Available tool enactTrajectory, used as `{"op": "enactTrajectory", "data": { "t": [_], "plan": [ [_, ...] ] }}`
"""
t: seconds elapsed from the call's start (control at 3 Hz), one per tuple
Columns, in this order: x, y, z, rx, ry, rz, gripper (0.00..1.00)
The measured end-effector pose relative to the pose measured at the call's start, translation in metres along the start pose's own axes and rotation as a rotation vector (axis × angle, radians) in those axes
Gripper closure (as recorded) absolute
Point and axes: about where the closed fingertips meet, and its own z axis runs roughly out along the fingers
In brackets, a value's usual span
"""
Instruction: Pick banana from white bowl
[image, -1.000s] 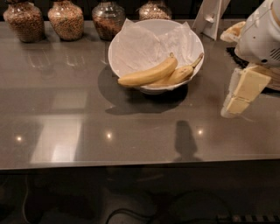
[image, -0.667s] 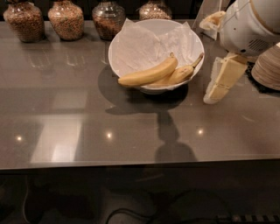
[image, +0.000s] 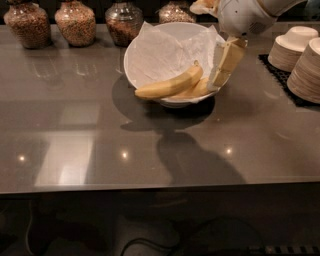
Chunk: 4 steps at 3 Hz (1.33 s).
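Note:
The white bowl (image: 150, 55) with a crinkled paper liner stands at the back middle of the dark counter. The banana (image: 170, 85), plump and bright yellow, lies along its front rim. A second, duller banana (image: 199, 90) lies partly hidden behind it. My gripper (image: 224, 64) hangs from the upper right over the bowl's right rim, just right of the bananas. It holds nothing that I can see.
Several glass jars (image: 75, 22) of grains line the counter's back edge. Stacks of small cream bowls (image: 292, 47) stand on a black mat (image: 280, 80) at the right. The counter's front edge (image: 160, 187) runs across the lower view.
My gripper has moved left from beside the bowl's right side to over its right rim, close to the bananas. The bananas and bowl have not moved.

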Motion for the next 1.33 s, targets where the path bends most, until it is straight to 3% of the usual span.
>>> {"op": "enactTrajectory", "data": {
  "t": [0.33, 0.67, 1.33],
  "plan": [
    [0.0, 0.0, 0.0, -0.001, 0.0, -0.001, 0.0],
    [0.001, 0.001, 0.011, -0.022, 0.022, -0.062, 0.0],
    [0.005, 0.005, 0.053, -0.125, 0.008, -0.142, 0.37]
  ]
}}
